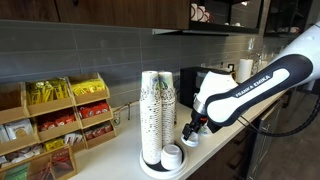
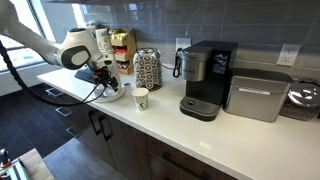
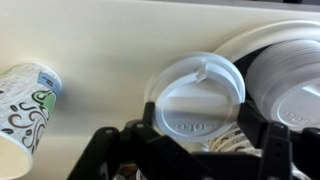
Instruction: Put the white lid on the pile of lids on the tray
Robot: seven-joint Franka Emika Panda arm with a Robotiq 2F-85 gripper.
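Observation:
The white lid (image 3: pixel 195 95) is round and flat and sits between my gripper's (image 3: pixel 205 135) two black fingers, which close on its edges. It is to the left of the pile of lids (image 3: pixel 290 80) and overlaps the rim of the round tray (image 3: pixel 235 40). In an exterior view my gripper (image 1: pixel 192 130) hangs just beside the low pile of lids (image 1: pixel 172 156) on the tray (image 1: pixel 150 168). In an exterior view my gripper (image 2: pixel 108 80) is over the counter's left end.
Tall stacks of patterned paper cups (image 1: pixel 158 112) stand on the tray behind the pile. A small printed paper cup (image 2: pixel 141 97) stands alone on the counter and also shows in the wrist view (image 3: pixel 25 110). A coffee machine (image 2: pixel 205 80) and snack racks (image 1: pixel 55 120) line the wall.

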